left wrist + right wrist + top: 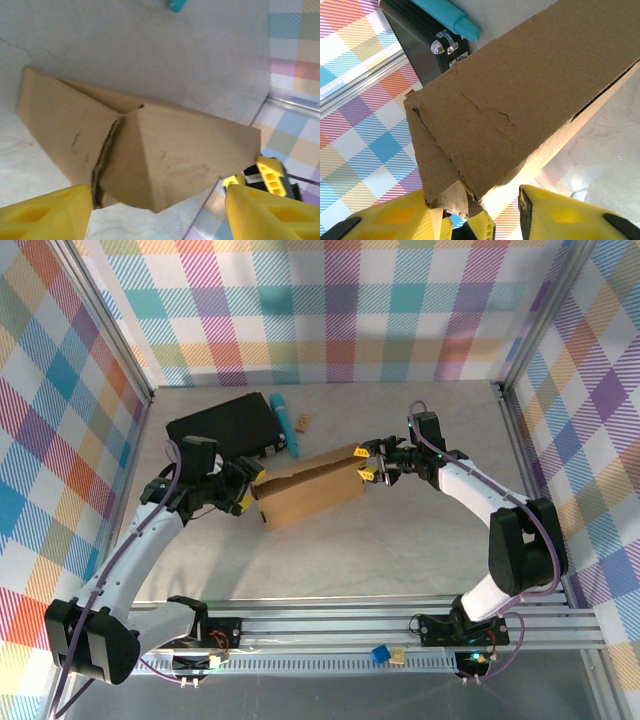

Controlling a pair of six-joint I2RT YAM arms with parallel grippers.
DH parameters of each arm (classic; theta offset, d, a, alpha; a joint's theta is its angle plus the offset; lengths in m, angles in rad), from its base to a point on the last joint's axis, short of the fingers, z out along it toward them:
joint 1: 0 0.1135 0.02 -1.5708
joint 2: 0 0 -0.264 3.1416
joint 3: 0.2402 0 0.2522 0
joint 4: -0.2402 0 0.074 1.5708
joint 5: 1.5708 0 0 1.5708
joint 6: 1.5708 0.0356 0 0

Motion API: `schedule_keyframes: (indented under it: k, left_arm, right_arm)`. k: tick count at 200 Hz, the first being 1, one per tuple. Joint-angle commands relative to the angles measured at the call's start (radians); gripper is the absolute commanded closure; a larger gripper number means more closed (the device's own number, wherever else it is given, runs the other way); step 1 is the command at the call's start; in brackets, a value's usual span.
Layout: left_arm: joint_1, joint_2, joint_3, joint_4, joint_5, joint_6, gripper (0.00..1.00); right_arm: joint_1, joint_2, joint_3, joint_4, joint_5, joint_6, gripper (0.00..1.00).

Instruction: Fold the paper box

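Note:
The paper box [310, 490] is a brown cardboard mailer lying in the middle of the table, partly folded, with its long axis running left to right. My left gripper [243, 490] is at the box's left end. In the left wrist view its yellow fingers [50, 212] are spread wide, open, with the box's creased end [150, 150] just ahead of them. My right gripper [368, 463] is at the box's right end, open. In the right wrist view a ragged corner of the box [495, 115] reaches down between the fingers and rests against the left finger [395, 215].
A black rectangular case [225, 428] lies behind the box at the left, with a teal cylinder [284, 425] along its right side and a small brown scrap [301, 422] beside that. Checked walls enclose the table. An aluminium rail [400, 625] runs along the front.

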Motion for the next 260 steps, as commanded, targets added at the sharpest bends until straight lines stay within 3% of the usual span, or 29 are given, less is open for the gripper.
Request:
schedule_keyframes:
  k: [1, 36, 86, 150, 212, 260]
  left_arm:
    - [0.027, -0.018, -0.026, 0.06, 0.043, -0.046, 0.32]
    - [0.072, -0.045, -0.105, 0.11, 0.08, -0.084, 0.4]
    - [0.094, -0.015, -0.154, 0.18, 0.116, -0.078, 0.67]
    - [0.094, -0.05, -0.204, 0.135, 0.113, -0.041, 0.73]
    - [0.093, -0.065, -0.237, 0.089, 0.102, 0.003, 0.86]
    - [0.093, -0.06, -0.259, 0.072, 0.101, 0.038, 0.89]
  right_arm:
    - [-0.007, 0.018, -0.033, -0.08, 0.007, -0.021, 0.58]
    - [-0.007, 0.015, -0.033, -0.077, 0.006, -0.021, 0.58]
    - [-0.007, 0.016, -0.036, -0.079, 0.007, -0.021, 0.58]
    - [-0.008, 0.017, -0.042, -0.076, 0.01, -0.023, 0.59]
    - [-0.009, 0.015, -0.062, -0.086, 0.014, -0.036, 0.6]
    - [-0.01, 0.013, -0.058, -0.112, 0.019, -0.055, 0.66]
